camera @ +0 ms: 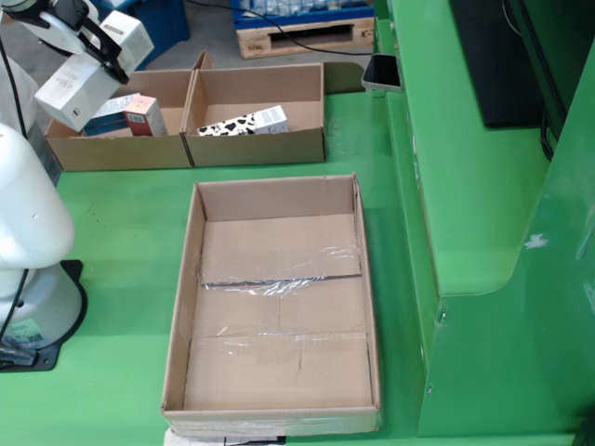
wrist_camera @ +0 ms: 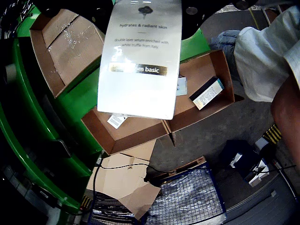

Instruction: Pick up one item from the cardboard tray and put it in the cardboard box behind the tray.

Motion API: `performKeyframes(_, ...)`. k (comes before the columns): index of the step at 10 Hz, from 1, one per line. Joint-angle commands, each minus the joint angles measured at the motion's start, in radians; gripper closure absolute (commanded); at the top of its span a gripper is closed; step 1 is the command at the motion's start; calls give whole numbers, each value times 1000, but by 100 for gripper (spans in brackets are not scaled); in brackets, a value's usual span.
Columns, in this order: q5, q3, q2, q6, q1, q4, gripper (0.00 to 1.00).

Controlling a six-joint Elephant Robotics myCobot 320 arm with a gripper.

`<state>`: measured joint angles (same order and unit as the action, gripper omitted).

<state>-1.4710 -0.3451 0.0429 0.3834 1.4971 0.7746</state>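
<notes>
- Gripper: raised at the upper left of the fixed view, carrying a white rectangular carton printed "hydrates & radiant skin"; the carton hangs tilted, clear of every surface (the holding mechanism itself is hidden behind the carton, so how it grips cannot be told).
- Divided shallow cardboard tray: directly under and beside the gripper, two compartments side by side.
- Remaining items: an orange-and-white small box in the compartment below the gripper; a black-and-white patterned carton in the next compartment.
- Large open empty cardboard box with taped bottom: on the green table, nearer the fixed camera, well apart from the gripper.
</notes>
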Motion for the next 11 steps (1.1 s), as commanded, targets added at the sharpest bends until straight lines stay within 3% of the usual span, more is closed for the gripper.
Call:
performKeyframes(1, 16, 22, -16, 13, 68, -19, 100)
performKeyframes(7, 10, -89, -79, 17, 168, -69, 100)
performKeyframes(11, 42, -159, -148, 78, 316, -59, 100)
